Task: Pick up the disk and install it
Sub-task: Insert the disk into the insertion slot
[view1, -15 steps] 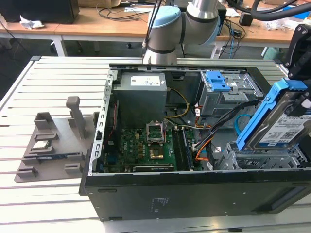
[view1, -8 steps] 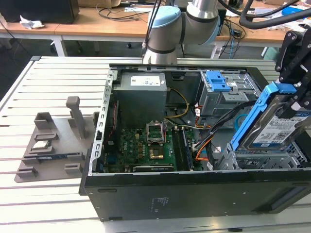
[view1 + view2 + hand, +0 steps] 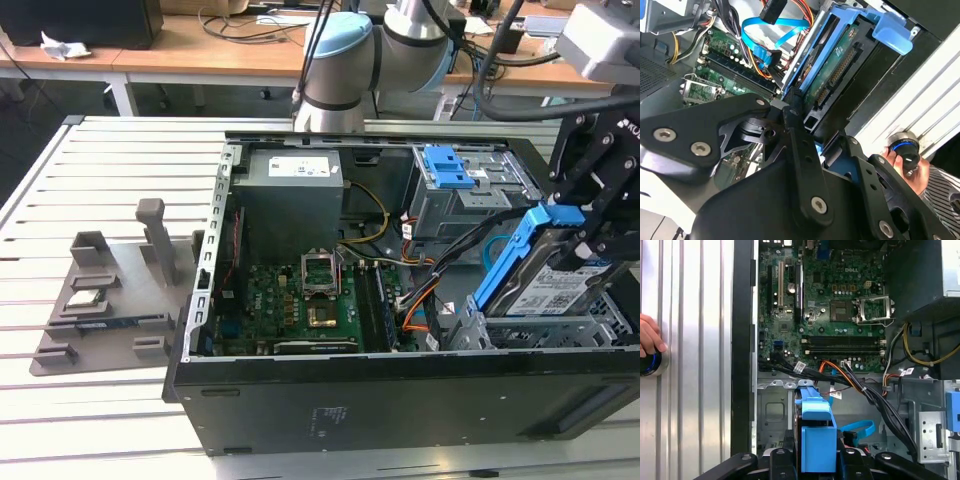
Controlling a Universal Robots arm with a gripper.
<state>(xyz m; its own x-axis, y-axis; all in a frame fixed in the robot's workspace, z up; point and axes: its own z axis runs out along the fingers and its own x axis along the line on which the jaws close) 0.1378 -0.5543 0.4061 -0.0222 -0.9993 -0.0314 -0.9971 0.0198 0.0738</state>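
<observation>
gripping the disk (image 3: pixel 560 285) by its blue bracket, the tool (image 3: pixel 585 205) is clamped on it. it stands tilted over the computer case's (image 3: pixel 400 400) drive bay.

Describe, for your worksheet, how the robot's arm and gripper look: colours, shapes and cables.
The arm has silver-grey tubular links and rounded joints with light blue caps, and dark cables run alongside it. The gripper is matt black, built from flat angular linkage plates joined by silver screws, clearest in the second wrist view. A pale grey housing sits above it.
</observation>
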